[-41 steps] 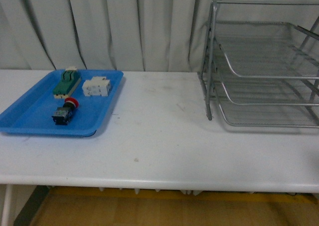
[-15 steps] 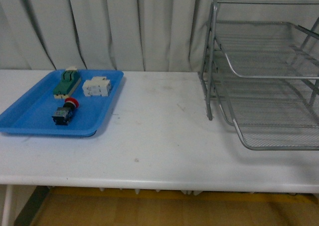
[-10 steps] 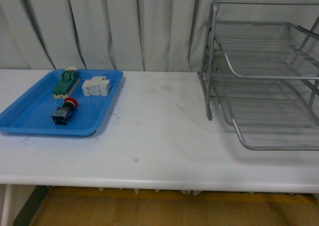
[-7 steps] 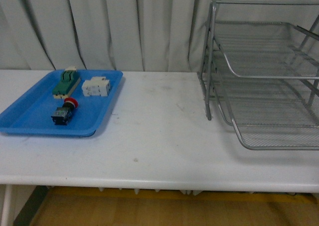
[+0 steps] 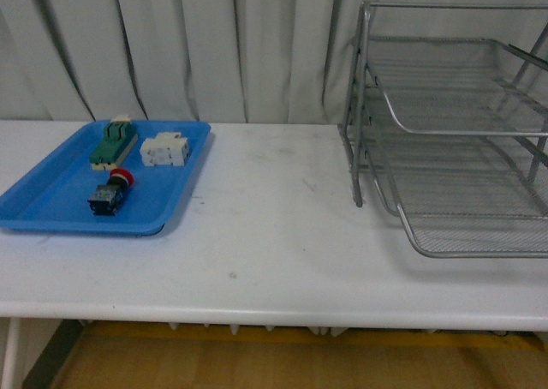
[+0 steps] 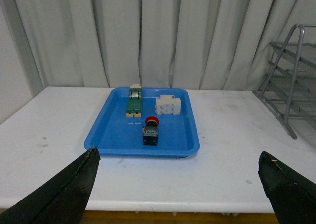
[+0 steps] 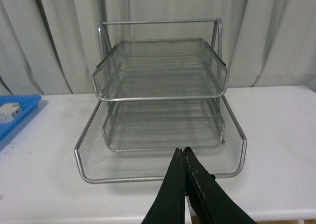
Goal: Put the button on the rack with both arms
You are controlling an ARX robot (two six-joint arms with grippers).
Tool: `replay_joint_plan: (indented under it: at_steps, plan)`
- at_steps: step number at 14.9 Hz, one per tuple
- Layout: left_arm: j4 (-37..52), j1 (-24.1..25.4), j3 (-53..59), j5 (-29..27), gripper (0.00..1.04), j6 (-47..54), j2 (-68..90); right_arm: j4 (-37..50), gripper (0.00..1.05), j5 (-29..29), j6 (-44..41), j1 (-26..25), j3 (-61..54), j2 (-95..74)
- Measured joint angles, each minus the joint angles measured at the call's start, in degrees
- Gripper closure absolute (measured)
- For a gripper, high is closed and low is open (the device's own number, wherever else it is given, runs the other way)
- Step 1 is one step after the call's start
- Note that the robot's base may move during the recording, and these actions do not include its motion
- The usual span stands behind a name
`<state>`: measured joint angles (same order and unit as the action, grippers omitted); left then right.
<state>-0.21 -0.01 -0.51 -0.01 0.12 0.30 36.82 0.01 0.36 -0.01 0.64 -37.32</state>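
Observation:
The button (image 5: 111,192), red cap and black-and-blue body, lies in the blue tray (image 5: 51,207) at the table's left. It also shows in the left wrist view (image 6: 150,130). My left gripper (image 6: 177,157) is open and empty, well short of the tray, with the button left of the middle between its fingers. The silver wire rack (image 5: 454,123) stands at the right, its middle tier (image 5: 479,235) slid out forward. My right gripper (image 7: 181,151) is shut, and its tips lie over the front rim of that middle tier (image 7: 158,176). Neither arm shows in the front view.
A green-and-cream block (image 5: 114,142) and a white blocky part (image 5: 166,149) lie in the blue tray behind the button. White table (image 5: 274,235) stretches between tray and rack. Grey curtains hang behind. The table's front edge is near.
The rack's middle tier has slid out toward the front since the earliest frame. Over the last second it has barely moved. The button and tray have not moved.

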Motion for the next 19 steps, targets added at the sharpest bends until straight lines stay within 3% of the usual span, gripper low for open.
replay_joint_plan:
  at_steps: [9,18,19]
  plan:
    - [0.0,0.0,0.0,0.0,0.07,0.0,0.0,-18.4,1.03,0.0,0.0,0.0,0.0,18.9]
    - [0.0,0.0,0.0,0.0,0.07,0.0,0.0,-27.1,1.03,0.0,0.0,0.0,0.0,27.6]
    - [0.0,0.0,0.0,0.0,0.07,0.0,0.0,-35.0,1.03,-0.2,0.0,0.0,0.0,32.5]
